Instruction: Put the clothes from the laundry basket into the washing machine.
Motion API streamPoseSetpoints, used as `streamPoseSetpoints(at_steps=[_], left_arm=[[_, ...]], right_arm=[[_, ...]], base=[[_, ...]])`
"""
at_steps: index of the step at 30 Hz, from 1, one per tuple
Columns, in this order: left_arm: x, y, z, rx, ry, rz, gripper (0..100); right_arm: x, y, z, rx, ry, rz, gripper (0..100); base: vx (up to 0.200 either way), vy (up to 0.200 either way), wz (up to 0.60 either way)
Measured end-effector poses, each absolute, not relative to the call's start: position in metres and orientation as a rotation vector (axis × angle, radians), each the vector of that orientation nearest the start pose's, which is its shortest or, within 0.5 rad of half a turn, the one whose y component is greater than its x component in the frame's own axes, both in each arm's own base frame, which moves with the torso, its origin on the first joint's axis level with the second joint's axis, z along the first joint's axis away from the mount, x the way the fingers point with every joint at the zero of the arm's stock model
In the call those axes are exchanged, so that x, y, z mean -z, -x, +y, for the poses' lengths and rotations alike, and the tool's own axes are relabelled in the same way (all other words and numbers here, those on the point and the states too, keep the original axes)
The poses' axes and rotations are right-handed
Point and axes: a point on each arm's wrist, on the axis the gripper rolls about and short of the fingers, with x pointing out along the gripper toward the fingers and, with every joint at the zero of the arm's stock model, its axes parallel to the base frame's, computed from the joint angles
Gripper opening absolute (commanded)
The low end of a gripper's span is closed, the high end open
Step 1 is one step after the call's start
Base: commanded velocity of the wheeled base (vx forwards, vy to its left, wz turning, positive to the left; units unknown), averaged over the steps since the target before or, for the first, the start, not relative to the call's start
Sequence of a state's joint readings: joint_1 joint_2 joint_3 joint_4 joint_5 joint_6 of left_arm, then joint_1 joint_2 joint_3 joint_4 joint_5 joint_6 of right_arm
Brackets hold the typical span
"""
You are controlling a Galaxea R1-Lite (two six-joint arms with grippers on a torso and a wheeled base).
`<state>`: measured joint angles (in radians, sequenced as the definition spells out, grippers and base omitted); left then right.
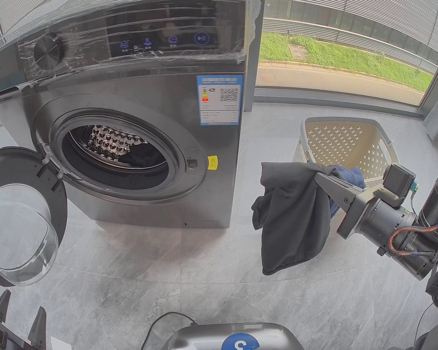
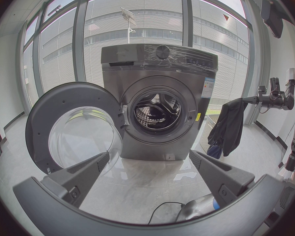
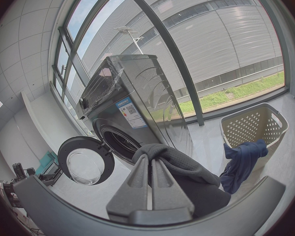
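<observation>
right gripper (image 1: 322,177): centre right of the head view, jaws clamped together on the top edge of the grey garment (image 1: 289,215).
grey garment: hangs limp below the jaws, long axis vertical, just in front of the laundry basket (image 1: 348,121).
laundry basket: upper right; a blue garment (image 1: 351,176) drapes over its near rim.
drum opening (image 1: 114,151): centre left, well apart from the garment, toward frame left of the jaws; the door (image 1: 22,229) stands open at lower left.
left gripper (image 1: 19,317): lower left corner, jaws apart, holding nothing.
coming move: likely a leftward carry by the right arm to the drum mouth.

grey floor (image 1: 180,278) bears washing machine (image 1: 146,88), laundry basket (image 1: 345,142).
</observation>
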<state>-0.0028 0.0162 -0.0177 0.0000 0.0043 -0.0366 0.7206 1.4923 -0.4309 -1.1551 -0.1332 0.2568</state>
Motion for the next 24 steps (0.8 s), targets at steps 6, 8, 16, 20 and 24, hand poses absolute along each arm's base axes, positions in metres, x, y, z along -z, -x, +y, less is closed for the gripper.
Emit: streamPoseSetpoints(at_steps=[6,8,16,20,24], left_arm=[[-0.0807,0.0229,0.0002,0.0,0.038,-0.001,100],[-0.0807,0.0229,0.0001,-0.001,0.038,-0.001,100],[-0.0807,0.0229,0.0002,-0.001,0.038,-0.002,100],[-0.0807,0.0229,0.0001,-0.001,0.038,-0.002,100],[-0.0807,0.0229,0.0001,-0.001,0.038,-0.002,100]], right_arm=[[-0.1923,-0.1743,0.1491,-0.595,-0.287,-0.008,0],[-0.1922,-0.1743,0.1491,-0.595,-0.287,-0.007,0],[-0.1915,-0.1741,0.1489,-0.594,-0.286,-0.006,0],[-0.1913,-0.1742,0.1488,-0.594,-0.285,-0.005,0],[-0.1912,-0.1741,0.1487,-0.593,-0.285,-0.004,0]], base=[[0.0,0.2,0.0],[0.0,0.0,0.0],[-0.125,0.0,0.0],[-0.2,0.0,0.0],[-0.05,0.0,0.0]])
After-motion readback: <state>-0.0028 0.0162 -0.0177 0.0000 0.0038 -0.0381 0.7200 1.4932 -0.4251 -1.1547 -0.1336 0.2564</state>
